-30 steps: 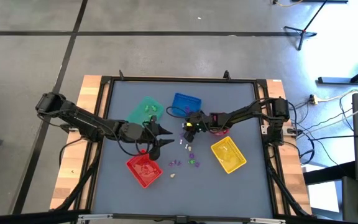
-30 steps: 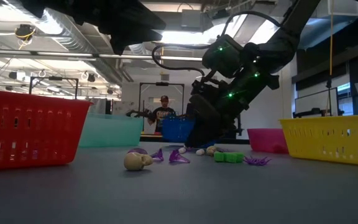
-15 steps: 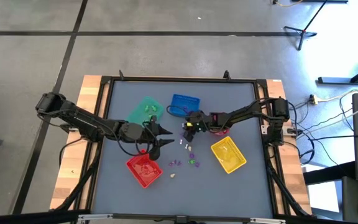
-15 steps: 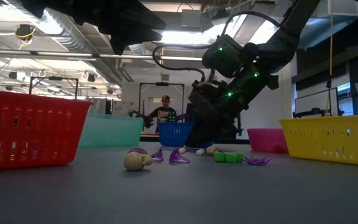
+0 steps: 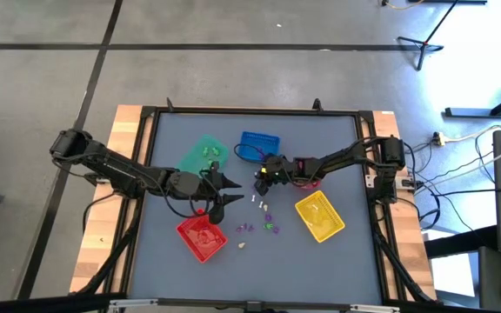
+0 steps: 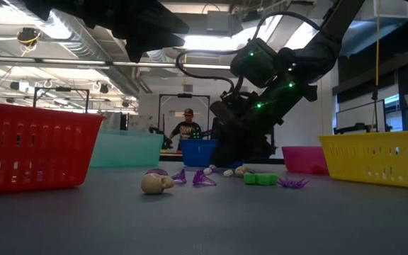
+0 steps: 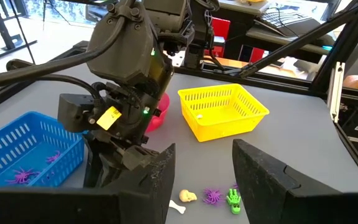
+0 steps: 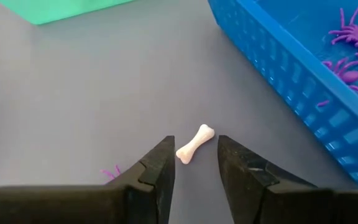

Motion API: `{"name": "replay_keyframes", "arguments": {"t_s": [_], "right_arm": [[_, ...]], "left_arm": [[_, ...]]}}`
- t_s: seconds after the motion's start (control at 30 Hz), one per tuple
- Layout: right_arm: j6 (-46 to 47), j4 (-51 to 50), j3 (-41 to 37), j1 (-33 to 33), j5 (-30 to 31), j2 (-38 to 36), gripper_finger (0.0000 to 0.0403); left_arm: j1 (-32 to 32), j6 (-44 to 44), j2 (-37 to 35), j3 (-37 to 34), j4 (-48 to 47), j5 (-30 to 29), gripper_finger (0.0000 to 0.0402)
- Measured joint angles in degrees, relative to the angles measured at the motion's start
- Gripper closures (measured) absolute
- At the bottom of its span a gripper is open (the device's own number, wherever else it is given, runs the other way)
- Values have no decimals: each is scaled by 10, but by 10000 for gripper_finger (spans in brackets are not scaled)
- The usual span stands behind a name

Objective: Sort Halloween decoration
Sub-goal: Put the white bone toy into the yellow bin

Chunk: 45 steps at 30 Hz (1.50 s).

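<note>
halloween decoration [image 5: 259, 217] lies as tiny trinkets on the grey table [image 5: 364, 261] between the red tray [image 5: 201, 238] and yellow tray [image 5: 319, 216]: a pale skull [image 6: 156, 183], purple spiders [image 6: 204, 178], a green piece [image 6: 261, 179]. one white bone [image 8: 194, 144] sits just ahead of the right gripper [image 8: 194, 163], whose fingers are spread and hold nothing, near the blue tray [image 8: 303, 81] containing purple spiders. the left gripper [image 7: 201, 180] hovers by the red tray, fingers parted, nothing between them.
</note>
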Motion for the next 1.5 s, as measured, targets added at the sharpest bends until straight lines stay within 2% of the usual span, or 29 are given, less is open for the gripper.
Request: {"name": "replay_keyframes", "arguments": {"t_s": [0.43,0.87,1.2,1.5], "right_arm": [[53,2,0,4,20,0,281],[61,2,0,22,71,0,281],[83,6,0,25,72,0,281],[83,10,0,43,116,0,281]], "left_arm": [[0,0,0,0,0,0,258],[0,0,0,0,0,0,258],[0,0,0,0,0,0,258],[0,0,0,0,0,0,258]]}}
